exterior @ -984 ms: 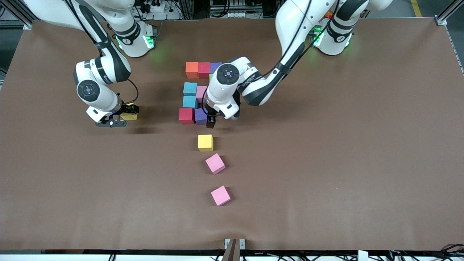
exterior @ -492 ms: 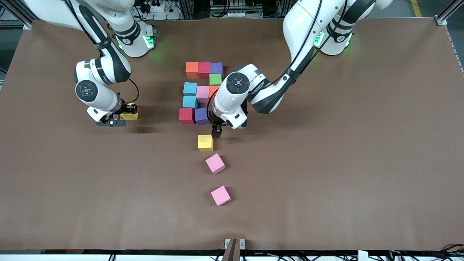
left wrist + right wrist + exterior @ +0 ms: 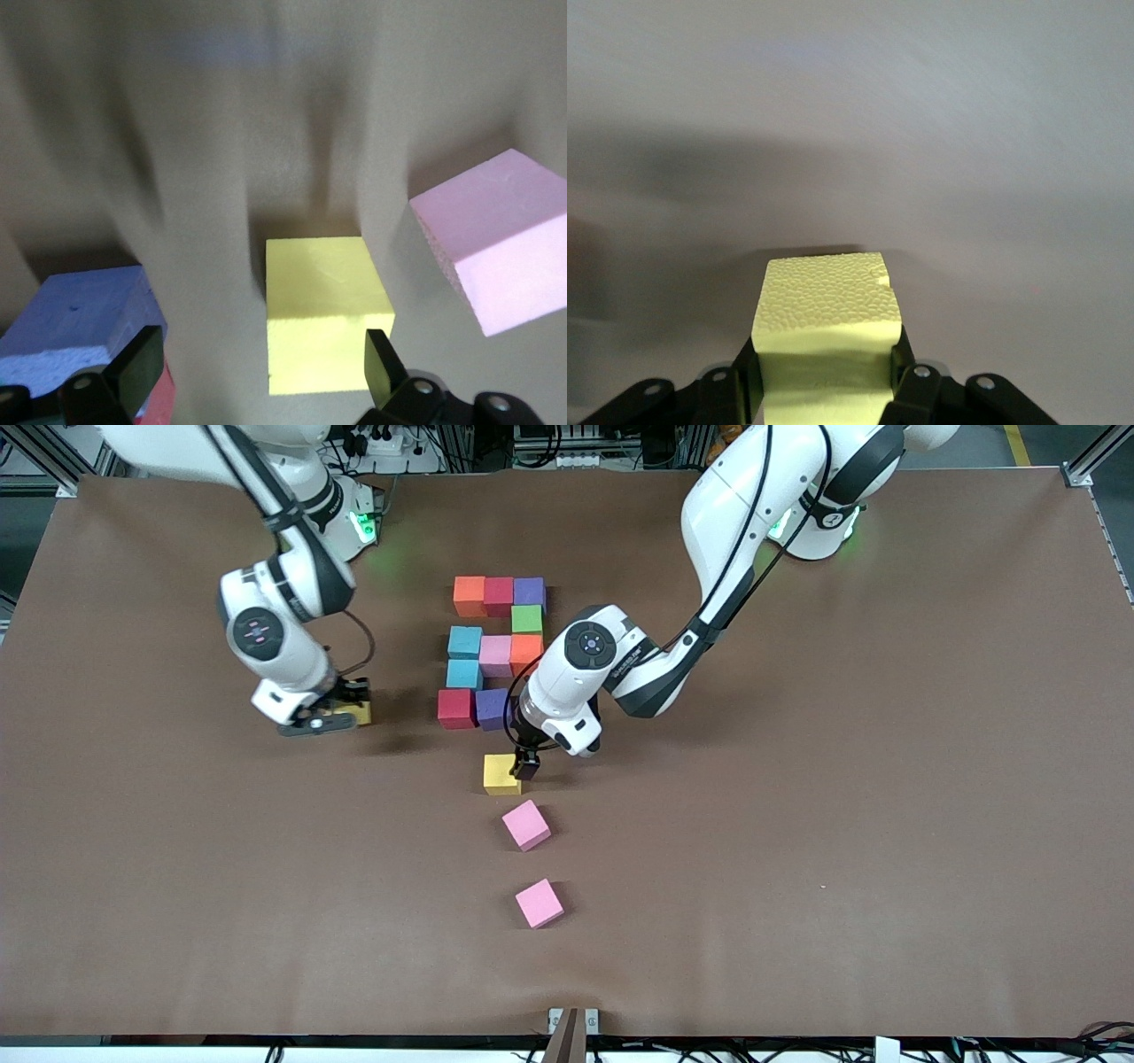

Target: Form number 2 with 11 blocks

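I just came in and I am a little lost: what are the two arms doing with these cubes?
They are building a number 2 from coloured cubes. Ten cubes are in place. The right gripper is shut on a yellow cube, toward the right arm's end of the table. The left gripper is open over another yellow cube, just nearer the camera than the figure.

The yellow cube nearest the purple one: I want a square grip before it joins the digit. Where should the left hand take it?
Grip the yellow cube from above across two opposite flat side faces, mid-height. It lies flat, apart from the pink cube, and the open left hand already hangs over its edge.
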Robot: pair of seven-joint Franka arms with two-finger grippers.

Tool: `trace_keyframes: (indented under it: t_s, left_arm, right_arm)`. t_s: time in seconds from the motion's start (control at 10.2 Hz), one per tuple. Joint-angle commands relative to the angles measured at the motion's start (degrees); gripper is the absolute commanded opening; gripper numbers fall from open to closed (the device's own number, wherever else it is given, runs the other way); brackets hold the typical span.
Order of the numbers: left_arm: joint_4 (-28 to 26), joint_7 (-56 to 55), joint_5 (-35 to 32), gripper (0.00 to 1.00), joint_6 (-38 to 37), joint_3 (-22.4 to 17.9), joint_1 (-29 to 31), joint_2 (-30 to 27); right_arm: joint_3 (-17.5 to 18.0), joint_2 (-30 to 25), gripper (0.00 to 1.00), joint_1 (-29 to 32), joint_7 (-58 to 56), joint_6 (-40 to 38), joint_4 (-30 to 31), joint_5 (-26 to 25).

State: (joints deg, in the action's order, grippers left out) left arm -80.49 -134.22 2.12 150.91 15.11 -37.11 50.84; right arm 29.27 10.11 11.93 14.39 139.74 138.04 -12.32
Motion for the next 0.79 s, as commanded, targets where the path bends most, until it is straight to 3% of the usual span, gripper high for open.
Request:
trace_keyframes:
  t_s: [0.0,0.3,0.49,0.69]
  left_arm:
    - [2.7,0.4,0.1,1.00,1.8,0.0,-0.3,2.6]
    - [4.4,0.4,0.1,1.00,2.7,0.0,-0.2,3.7]
    - [5.0,0.4,0.1,1.00,4.5,0.0,-0.3,4.9]
    - [5.0,0.4,0.1,1.00,5.8,0.0,-0.3,5.2]
  right_arm:
    - [3.7,-1.4,0.00,-3.8,1.7,-6.3,-7.2,1.2]
    - [3.3,0.2,0.00,-11.2,8.7,-14.3,-16.1,9.0]
    - [3.3,0.9,0.00,-13.6,21.7,-13.9,-16.4,9.4]
    - [3.3,1.7,0.00,-14.6,27.9,-13.8,-16.4,10.3]
